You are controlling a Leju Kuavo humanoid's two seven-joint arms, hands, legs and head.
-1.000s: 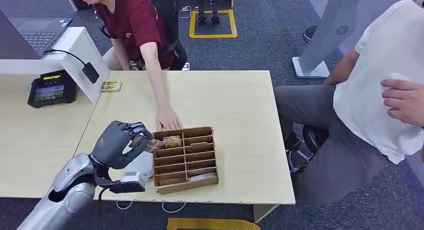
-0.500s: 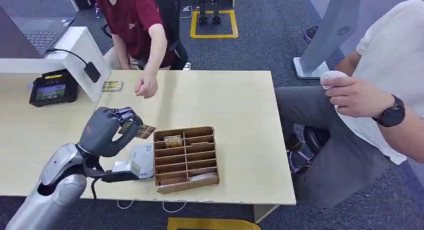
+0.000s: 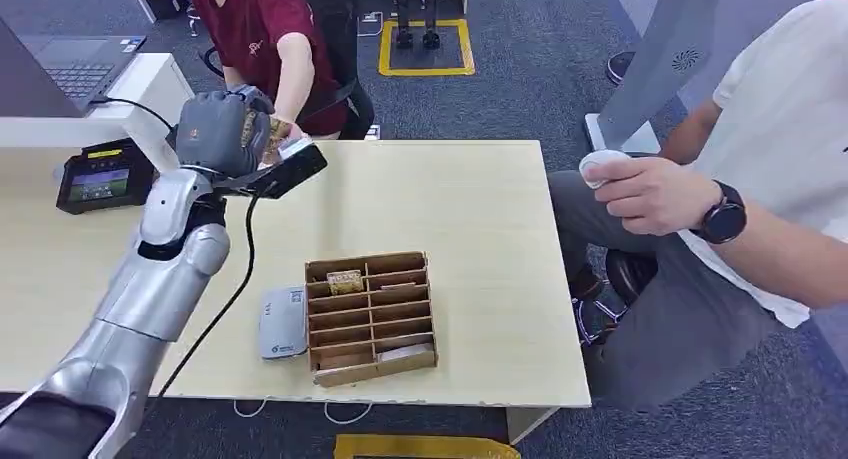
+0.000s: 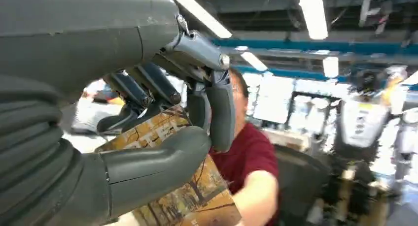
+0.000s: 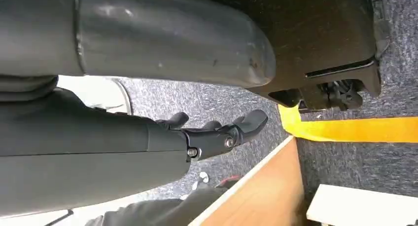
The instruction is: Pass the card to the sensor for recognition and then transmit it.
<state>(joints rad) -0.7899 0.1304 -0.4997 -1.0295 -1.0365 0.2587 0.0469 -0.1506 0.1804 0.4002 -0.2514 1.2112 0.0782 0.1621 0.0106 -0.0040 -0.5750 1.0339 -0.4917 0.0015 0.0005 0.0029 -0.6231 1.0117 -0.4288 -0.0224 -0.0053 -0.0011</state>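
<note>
From the head view I have the left hand (image 3: 222, 131) raised high over the far left corner of the table (image 3: 480, 209), at about ten o'clock from the wooden organizer (image 3: 371, 317). Its fingers are wrapped around the card (image 3: 275, 139), which pokes out toward three o'clock from the palm. The left wrist view confirms the hold: the thick thumb (image 4: 157, 159) presses under the card (image 4: 197, 196) and the darker fingers (image 4: 148, 85) clamp its upper face, with a yellowish printed picture on it.

A person in a dark red shirt (image 3: 255, 24) sits beyond the table at twelve o'clock, forearm reaching toward my hand. I think their hand is right at the card's edge, but my own hand hides the contact, so I cannot tell whether they touch it.

The white sensor (image 3: 283, 322) lies flat on the table just beside the organizer, at nine o'clock from it, well apart from the card now. The organizer has slotted rows, and one card-like piece (image 3: 344, 280) sits in a top row slot.

At nine o'clock, on the lower side desk, a dark terminal (image 3: 103, 175) shows a lit screen. A second person in a white shirt (image 3: 790, 119) sits at three o'clock, wearing a dark watch (image 3: 724, 219).

My right hand (image 5: 217, 132) hangs by the body over grey carpet, fingers loosely spread and holding nothing.
</note>
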